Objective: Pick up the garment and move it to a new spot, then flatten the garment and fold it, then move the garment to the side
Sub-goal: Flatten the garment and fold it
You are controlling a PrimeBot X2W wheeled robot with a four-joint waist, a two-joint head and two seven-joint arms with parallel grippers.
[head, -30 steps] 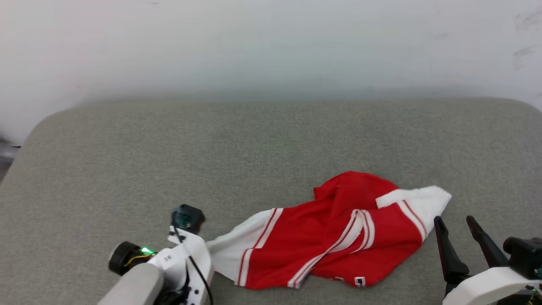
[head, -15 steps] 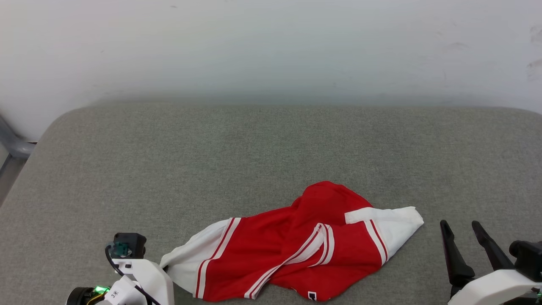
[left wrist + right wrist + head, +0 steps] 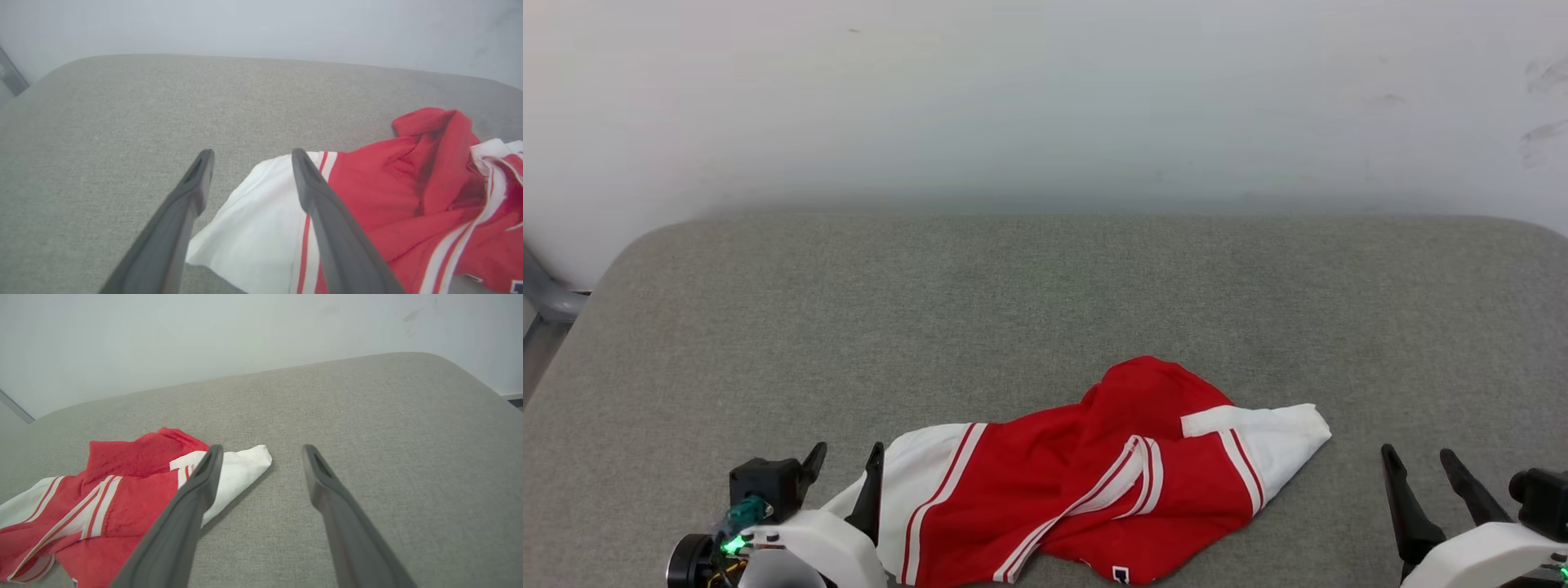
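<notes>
The garment (image 3: 1094,482) lies crumpled near the front edge of the grey cushion: red cloth with white sleeves and red-and-white striped trim. One white sleeve points left, the other right. My left gripper (image 3: 845,459) stands open at the lower left, its fingers just above the left sleeve (image 3: 253,237), holding nothing. In the left wrist view the left gripper (image 3: 250,158) has open jaws with the sleeve beneath the gap. My right gripper (image 3: 1419,459) is open at the lower right, a little right of the right sleeve (image 3: 239,467). The right wrist view shows that gripper (image 3: 261,451) empty.
The grey fabric cushion (image 3: 980,302) spreads wide, with rounded far corners and bare room behind and left of the garment. A pale wall (image 3: 1045,98) rises behind it. A grey metal bar (image 3: 543,302) shows at the far left edge.
My left gripper let go of the left sleeve and opened, and now points up the picture. The garment settled on the cushion. The camera shifted, so the whole scene sits lower.
</notes>
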